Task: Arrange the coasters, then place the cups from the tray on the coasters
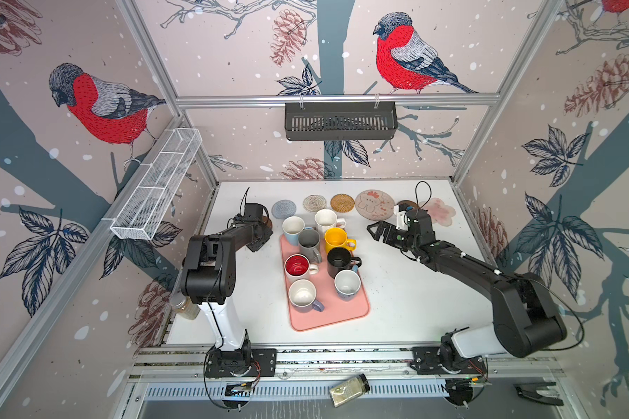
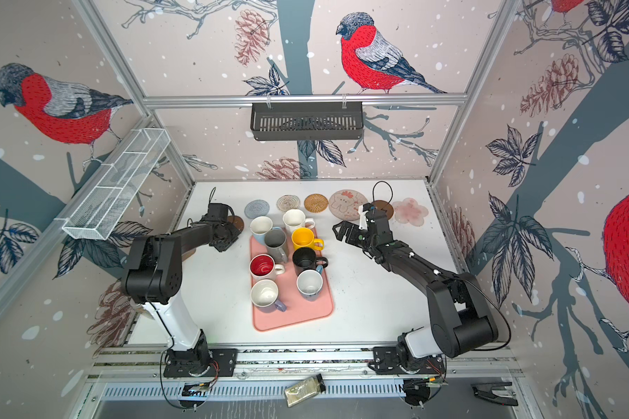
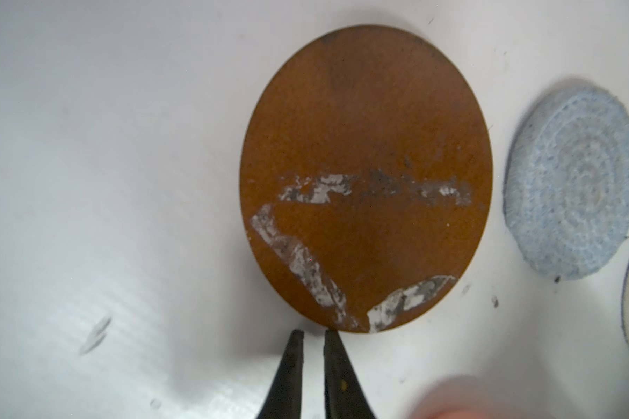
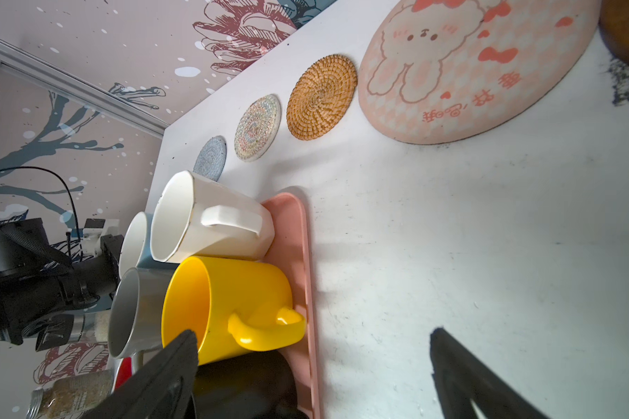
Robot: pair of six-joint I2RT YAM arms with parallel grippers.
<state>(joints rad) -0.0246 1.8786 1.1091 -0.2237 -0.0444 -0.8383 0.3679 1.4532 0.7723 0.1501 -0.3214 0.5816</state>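
Note:
The salmon-pink tray [image 1: 329,317] holds several cups: lavender [image 1: 304,295], white with a red inside [image 1: 297,266], light blue [image 1: 293,228], white [image 1: 325,218], grey [image 1: 309,242], yellow [image 1: 336,238], black [image 1: 339,260] and blue [image 1: 347,284]. Along the back lie the blue-grey [image 1: 284,209], cream [image 1: 314,203], rattan [image 1: 342,203], pink cartoon [image 1: 374,205] and pink flower [image 1: 441,212] coasters. A dark brown disc [image 1: 403,206] is half hidden behind my right wrist. My left gripper [image 3: 315,335] is slightly open and empty, its tips at the rim of another dark brown disc [image 3: 365,174]. My right gripper [image 4: 313,337] is open beside the yellow cup [image 4: 233,304].
A spice jar [image 1: 184,306] stands at the table's left edge under my left arm. Another jar [image 1: 349,390] lies on the front rail. A black basket [image 1: 340,121] hangs on the back wall, and a white wire shelf [image 1: 157,185] on the left wall.

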